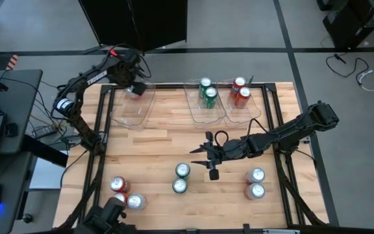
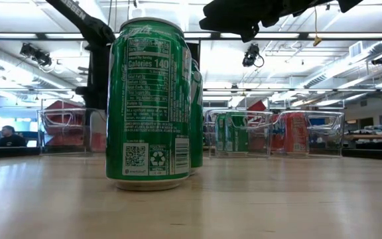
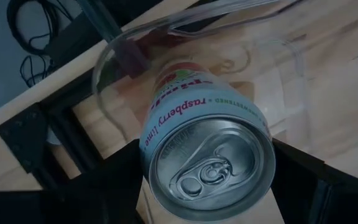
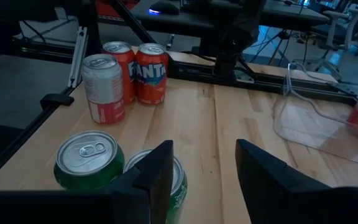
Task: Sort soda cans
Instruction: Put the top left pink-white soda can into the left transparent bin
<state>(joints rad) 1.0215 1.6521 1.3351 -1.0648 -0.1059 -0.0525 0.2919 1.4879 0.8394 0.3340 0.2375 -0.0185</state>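
a silver-white raspberry lime can (image 3: 207,149) is pinched by the left gripper (image 1: 135,88) over the leftmost clear bin (image 1: 134,107); its fingers are mostly hidden behind the can. the right gripper (image 4: 202,163) is held spread above two green cans (image 1: 182,177) at mid-table, one partly covered by a finger. the other cans are seen in the far bins and near the table's front corners.

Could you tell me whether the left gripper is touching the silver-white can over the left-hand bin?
Touching. The left wrist view shows the silver-white can wedged between the left gripper's dark fingers, with no gap, above the clear bin.
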